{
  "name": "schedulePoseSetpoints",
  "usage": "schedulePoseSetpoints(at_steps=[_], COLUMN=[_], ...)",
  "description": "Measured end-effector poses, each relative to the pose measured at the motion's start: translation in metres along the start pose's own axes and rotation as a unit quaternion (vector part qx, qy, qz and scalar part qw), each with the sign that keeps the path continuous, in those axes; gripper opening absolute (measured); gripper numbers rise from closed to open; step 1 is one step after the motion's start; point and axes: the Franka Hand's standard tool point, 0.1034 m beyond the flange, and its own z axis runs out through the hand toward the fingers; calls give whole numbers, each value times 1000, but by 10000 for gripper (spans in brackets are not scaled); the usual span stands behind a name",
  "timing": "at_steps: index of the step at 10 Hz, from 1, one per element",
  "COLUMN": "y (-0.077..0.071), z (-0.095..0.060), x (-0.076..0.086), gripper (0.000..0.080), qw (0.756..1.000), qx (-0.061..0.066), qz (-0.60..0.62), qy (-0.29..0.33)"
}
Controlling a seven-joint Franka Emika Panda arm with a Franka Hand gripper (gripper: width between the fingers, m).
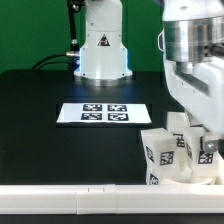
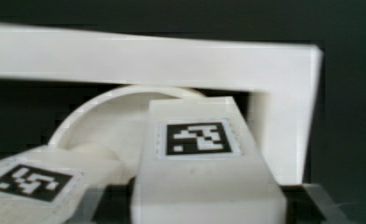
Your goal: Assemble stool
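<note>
My gripper point(image 1: 194, 148) comes down at the exterior view's right and is shut on an upright white stool leg point(image 1: 186, 137). In the wrist view that tagged leg point(image 2: 201, 150) fills the space between my fingers point(image 2: 336, 204), with the gripper point(image 2: 206, 208) closed on its sides. A second tagged leg point(image 1: 159, 157) stands just beside it, toward the exterior view's left, and also shows in the wrist view point(image 2: 32, 180). The round white seat point(image 2: 95, 118) shows as a curved rim behind both legs. In the exterior view it is mostly hidden.
The white border rail point(image 1: 90, 197) runs along the near table edge and turns a corner point(image 2: 286, 90) close behind the seat. The marker board point(image 1: 104, 113) lies mid-table. The robot base point(image 1: 102, 45) stands at the back.
</note>
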Motion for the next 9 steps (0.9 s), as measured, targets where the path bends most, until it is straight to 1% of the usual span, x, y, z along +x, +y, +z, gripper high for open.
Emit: schedulePoseSetpoints(at_steps=[1, 2, 3, 4, 5, 6, 7, 8, 9], y=[1, 1, 1, 2, 2, 2, 0, -1, 1], z=[0, 1, 1, 1, 2, 1, -7, -19, -27], x=[0, 0, 0, 0, 0, -1, -3, -9, -13], gripper=[337, 337, 337, 393, 556, 556, 630, 644, 644], qw=[998, 997, 995, 995, 996, 997, 999, 1000, 993], qx=[11, 14, 13, 12, 12, 11, 9, 7, -1], qz=[68, 81, 103, 103, 90, 69, 40, -18, -118], qy=[-7, -10, -12, -12, -11, -12, -17, -24, -30])
